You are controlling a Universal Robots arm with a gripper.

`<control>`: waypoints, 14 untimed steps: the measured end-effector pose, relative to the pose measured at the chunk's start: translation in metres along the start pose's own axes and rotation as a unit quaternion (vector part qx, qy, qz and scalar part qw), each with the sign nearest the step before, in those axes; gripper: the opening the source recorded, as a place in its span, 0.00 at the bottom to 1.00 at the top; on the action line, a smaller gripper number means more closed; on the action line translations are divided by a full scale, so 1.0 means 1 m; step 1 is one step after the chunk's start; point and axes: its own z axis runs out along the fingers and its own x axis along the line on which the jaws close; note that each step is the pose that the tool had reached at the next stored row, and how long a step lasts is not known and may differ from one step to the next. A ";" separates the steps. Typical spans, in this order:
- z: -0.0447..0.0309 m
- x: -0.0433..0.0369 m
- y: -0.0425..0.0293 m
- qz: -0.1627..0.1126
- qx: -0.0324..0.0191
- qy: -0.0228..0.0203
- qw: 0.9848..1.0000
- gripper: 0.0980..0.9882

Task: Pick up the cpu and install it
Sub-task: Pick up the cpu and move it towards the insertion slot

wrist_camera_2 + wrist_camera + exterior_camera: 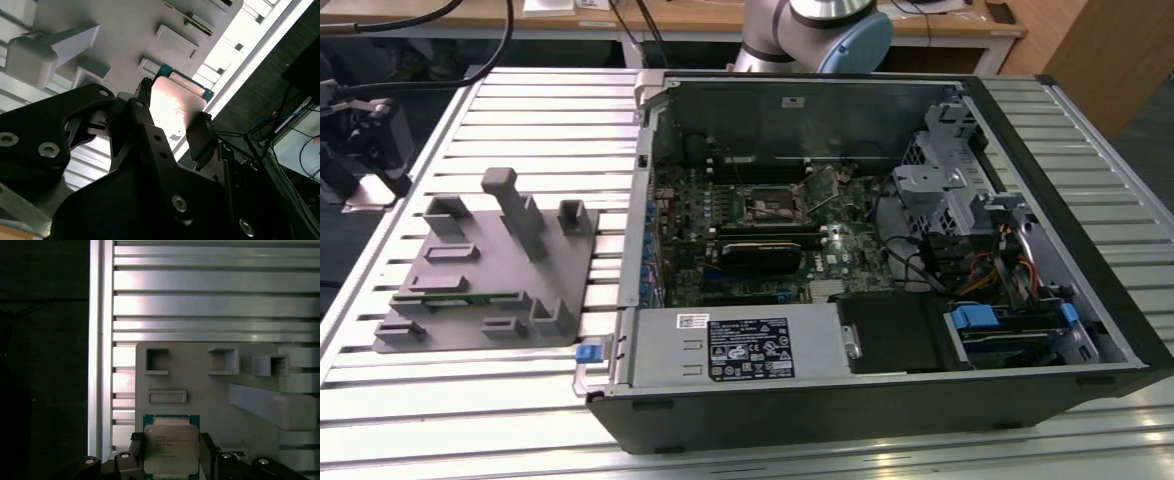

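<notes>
In both wrist views the cpu (170, 450) (177, 102), a small square chip with a silvery top and a green rim, sits between two black fingers. My gripper (172, 446) (175, 104) is shut on it, one finger (137, 447) against each of two opposite edges. The cpu is over the grey moulded fixture plate (210, 390), near the plate's edge by the table rim. It hangs in the air, well clear of the plate. In the exterior view the black-framed socket (767, 205) lies uncovered on the motherboard inside the open computer case (881, 400).
The grey fixture plate (487, 270) with upright posts and pockets lies on the slatted metal table (480, 110), at the exterior view's left of the case. My gripper hangs at the table's left rim. The arm's base (814, 30) rises behind the case.
</notes>
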 end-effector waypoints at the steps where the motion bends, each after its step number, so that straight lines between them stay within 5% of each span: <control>1: -0.0005 0.0000 0.0001 0.000 0.000 0.000 1.000 0.49; 14: -0.0067 -0.0001 0.0008 0.000 0.000 0.000 1.000 0.49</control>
